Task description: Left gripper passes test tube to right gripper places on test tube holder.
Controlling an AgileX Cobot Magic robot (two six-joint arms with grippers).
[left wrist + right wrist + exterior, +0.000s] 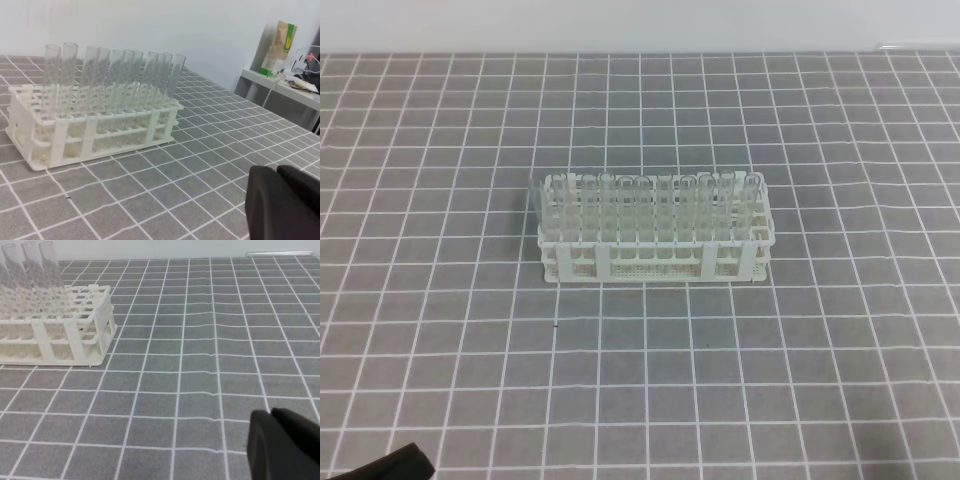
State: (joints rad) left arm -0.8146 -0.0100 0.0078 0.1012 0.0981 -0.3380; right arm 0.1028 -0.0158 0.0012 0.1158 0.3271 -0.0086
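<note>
Exterior high view: your test tube holder (655, 255) sits mid-frame on the gridded bench (800, 360), tubes upright; both claws, left claw (285, 205) and right claw (285, 445), pinched closed, holding nothing.

Left gripper (285, 202) cut off at left wrist frame's bottom-right corner, dark and blurred. Right gripper (285, 445) likewise cropped in right wrist view. Test tube holder (60, 330) runs off that view's left edge. Far-shelf clutter (292, 55) too small to identify.
</note>
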